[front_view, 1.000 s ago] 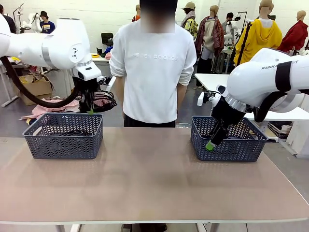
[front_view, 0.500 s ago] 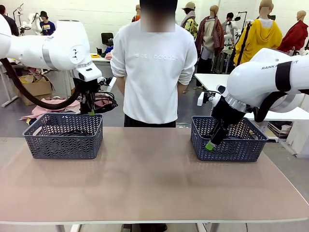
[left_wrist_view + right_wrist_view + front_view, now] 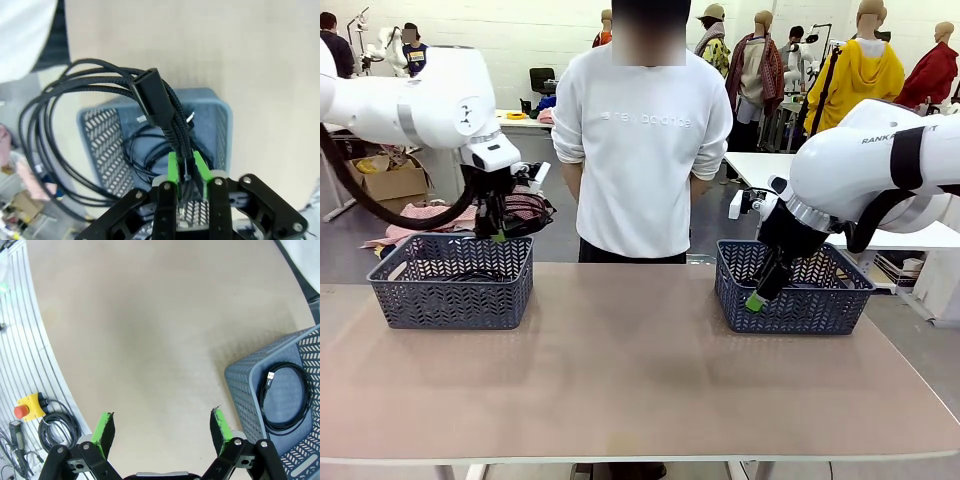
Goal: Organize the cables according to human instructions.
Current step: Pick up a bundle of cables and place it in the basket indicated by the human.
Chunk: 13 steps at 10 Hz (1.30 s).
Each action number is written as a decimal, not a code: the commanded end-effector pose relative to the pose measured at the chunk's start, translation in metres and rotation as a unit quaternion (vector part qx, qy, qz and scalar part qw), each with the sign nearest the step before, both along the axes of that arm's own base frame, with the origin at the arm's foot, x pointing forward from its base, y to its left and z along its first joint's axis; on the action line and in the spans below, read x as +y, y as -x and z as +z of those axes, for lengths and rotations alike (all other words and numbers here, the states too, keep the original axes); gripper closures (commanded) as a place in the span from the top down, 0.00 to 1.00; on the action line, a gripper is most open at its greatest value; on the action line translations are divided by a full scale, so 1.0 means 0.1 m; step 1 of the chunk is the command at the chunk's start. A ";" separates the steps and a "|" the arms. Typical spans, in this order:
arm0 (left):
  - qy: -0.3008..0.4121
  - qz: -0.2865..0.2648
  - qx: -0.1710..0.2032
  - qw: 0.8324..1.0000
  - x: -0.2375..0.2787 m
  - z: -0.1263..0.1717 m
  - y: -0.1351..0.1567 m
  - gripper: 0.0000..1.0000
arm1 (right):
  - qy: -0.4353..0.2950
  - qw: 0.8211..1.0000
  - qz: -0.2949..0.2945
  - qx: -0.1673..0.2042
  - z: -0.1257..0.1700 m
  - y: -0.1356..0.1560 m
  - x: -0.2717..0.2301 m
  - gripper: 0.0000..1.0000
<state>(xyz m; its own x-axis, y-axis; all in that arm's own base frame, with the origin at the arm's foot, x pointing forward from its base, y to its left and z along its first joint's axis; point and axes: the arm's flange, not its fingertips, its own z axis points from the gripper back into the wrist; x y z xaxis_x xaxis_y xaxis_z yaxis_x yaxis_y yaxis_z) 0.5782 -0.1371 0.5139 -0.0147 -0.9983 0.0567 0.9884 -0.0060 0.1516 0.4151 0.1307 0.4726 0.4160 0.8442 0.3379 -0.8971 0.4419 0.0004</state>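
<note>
My left gripper [image 3: 498, 236] hangs just above the left grey basket [image 3: 450, 295], shut on a coiled black cable [image 3: 526, 212]. In the left wrist view its green pads [image 3: 172, 167] pinch the cable [image 3: 150, 95] near its chunky plug, and the loops hang out to the side. Another cable [image 3: 145, 155] lies in the basket [image 3: 222, 125] below. My right gripper [image 3: 755, 300] is open in front of the right grey basket [image 3: 820, 310], nothing between its fingers [image 3: 162, 427]. One coiled cable [image 3: 285, 395] lies in that basket [image 3: 245, 385]. The human [image 3: 640, 150] stands at the far edge, hands behind the back.
The tan table top [image 3: 640, 380] stretches between the two baskets. In the right wrist view a yellow box with a red button [image 3: 26, 409] and a grey cord [image 3: 57, 427] lie on a ribbed, light surface beside the table edge.
My left arm has shifted a little left and down with the cable, closer over the left basket. The right arm has not moved.
</note>
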 end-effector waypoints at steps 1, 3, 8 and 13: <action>-0.001 0.015 -0.010 1.000 0.30 -0.08 0.15 0.15 | 0.008 1.000 0.001 0.001 0.02 -0.02 0.00 1.00; 0.004 0.020 -0.013 1.000 0.48 -0.21 0.18 0.15 | 0.008 1.000 0.001 0.001 0.02 -0.02 0.00 1.00; 0.013 0.040 -0.022 0.999 0.81 -0.55 0.13 0.15 | 0.008 1.000 0.001 0.001 0.02 -0.02 0.00 1.00; 0.012 0.052 -0.024 0.998 0.82 -0.69 0.04 0.30 | 0.008 1.000 0.001 0.001 0.02 -0.02 0.00 1.00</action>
